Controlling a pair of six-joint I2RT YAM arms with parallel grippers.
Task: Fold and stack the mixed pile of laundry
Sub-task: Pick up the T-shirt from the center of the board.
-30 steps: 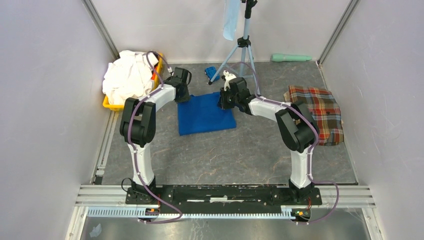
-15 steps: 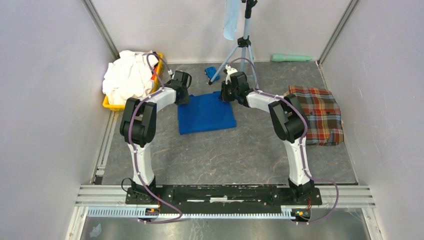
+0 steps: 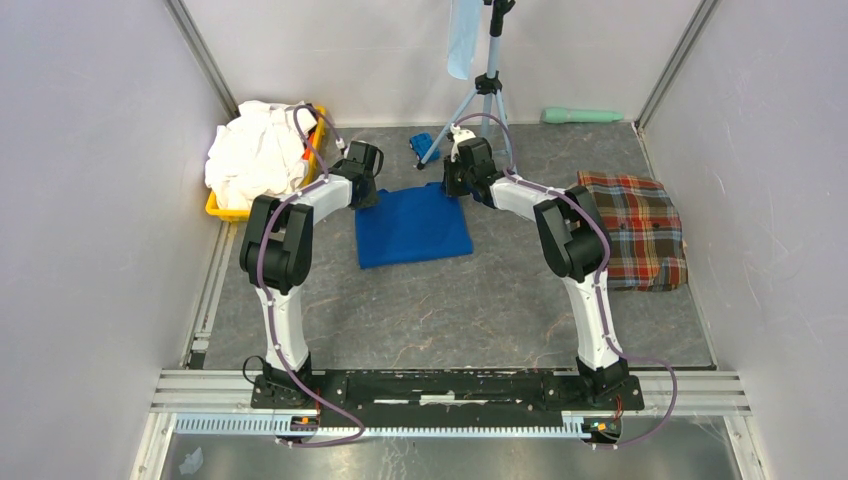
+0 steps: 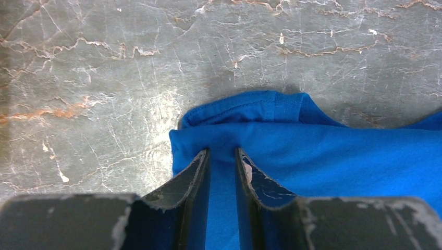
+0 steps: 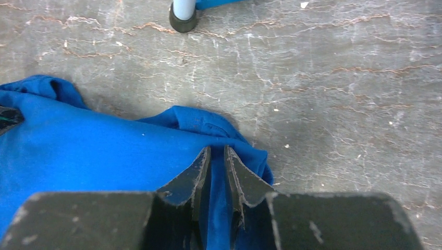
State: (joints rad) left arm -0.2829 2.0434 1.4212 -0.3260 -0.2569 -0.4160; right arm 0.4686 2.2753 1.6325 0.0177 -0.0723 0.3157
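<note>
While the royal-blue T-shirt (image 3: 412, 225) lies flat on the grey, marble-veined surface (image 3: 450, 300) between pale walls (image 3: 100, 200), the left jaws are clamped on its far left corner and the right jaws on its far right corner. White shirts (image 3: 255, 150) fill a yellow bin (image 3: 216, 208) at left; plaid cloth (image 3: 635, 228) lies right
</note>
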